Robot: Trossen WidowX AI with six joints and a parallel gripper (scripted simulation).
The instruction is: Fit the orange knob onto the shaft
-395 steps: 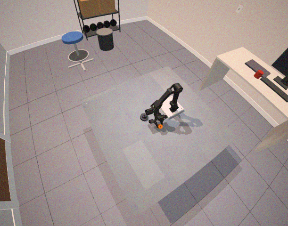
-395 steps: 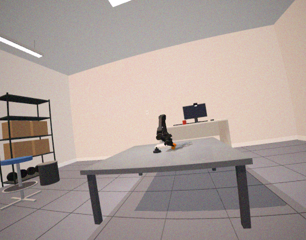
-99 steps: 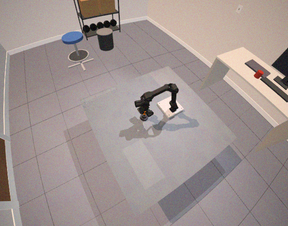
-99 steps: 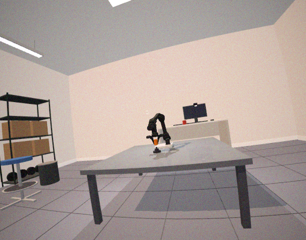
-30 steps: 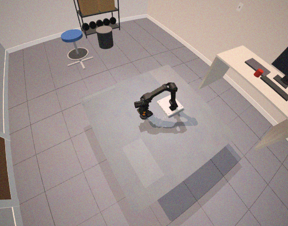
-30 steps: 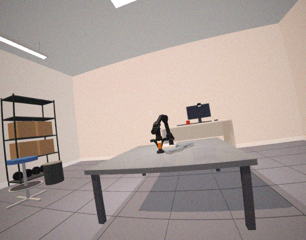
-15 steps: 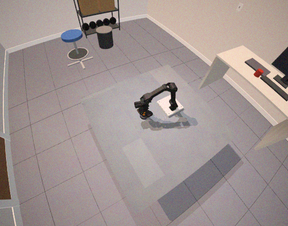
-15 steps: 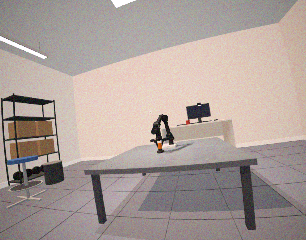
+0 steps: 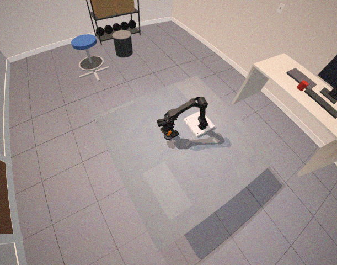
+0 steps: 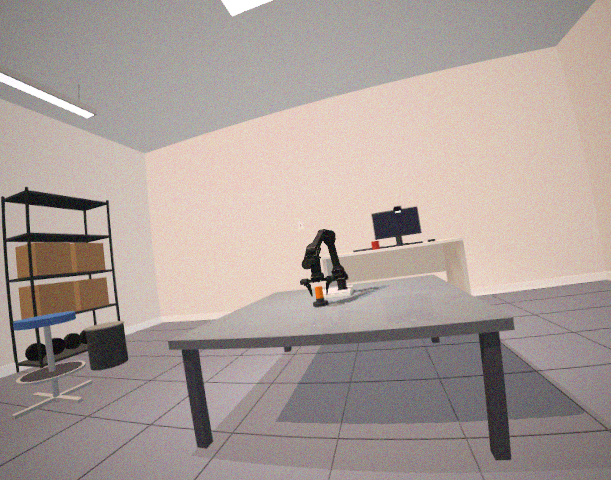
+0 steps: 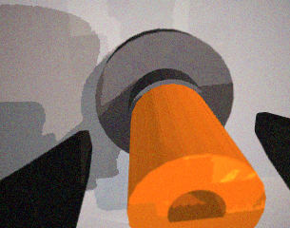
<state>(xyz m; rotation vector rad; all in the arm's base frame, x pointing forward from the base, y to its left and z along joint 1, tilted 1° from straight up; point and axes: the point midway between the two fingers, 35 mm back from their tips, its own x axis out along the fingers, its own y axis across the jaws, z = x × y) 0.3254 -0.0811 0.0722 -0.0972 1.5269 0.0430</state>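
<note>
The orange knob (image 9: 169, 132) (image 10: 318, 293) (image 11: 183, 128) stands upright over the dark round pedestal (image 10: 320, 303) (image 11: 154, 49). Its top faces the wrist camera and shows the D-shaped hole (image 11: 198, 209), with the flat side toward the bottom of the view. A thin grey rim and a dark collar show behind its lower end. The shaft is hidden, and I cannot tell whether the knob is fully down. My gripper (image 10: 318, 291) (image 11: 172, 130) is open, with one finger on each side of the knob. In the wrist view both fingers stand clear of it.
The arm's white base plate (image 9: 191, 123) (image 10: 341, 292) lies beside the pedestal on the grey table (image 9: 219, 176) (image 10: 377, 315). The arm arches from it over to the knob. A white desk (image 9: 279, 64) with a red cup (image 9: 302, 85) (image 10: 375, 244) stands away from the table.
</note>
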